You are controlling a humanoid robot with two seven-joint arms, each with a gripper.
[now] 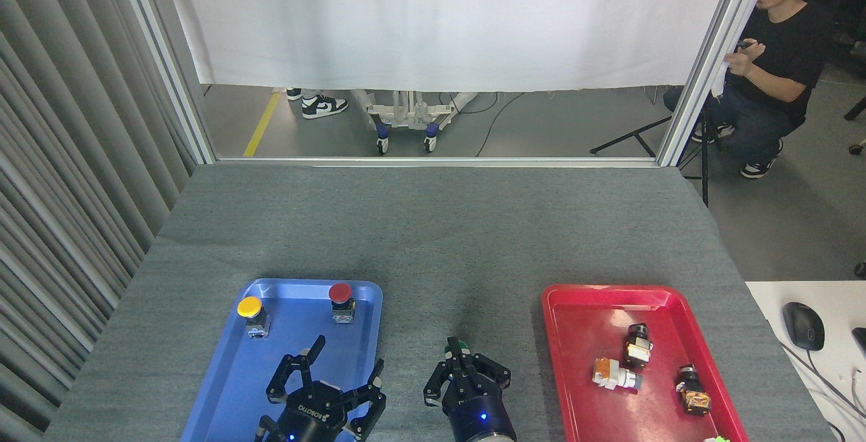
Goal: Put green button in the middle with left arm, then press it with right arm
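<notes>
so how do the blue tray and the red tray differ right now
The blue plastic tray lies left of the bare grey cloth; the red plastic tray lies right. The blue tray holds two upright buttons, a yellow-capped button and a red-capped button; the red tray holds several small parts lying on their sides. The left gripper hovers open over the blue tray; no gripper is over the red one. Both are shallow, rounded rectangles.

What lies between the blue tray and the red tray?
In the head view: grey cloth, the green button and the right gripper over it.

The right gripper (462, 361) covers the green button (461, 345) between the blue tray (233, 374) and red tray (575, 334).
</notes>
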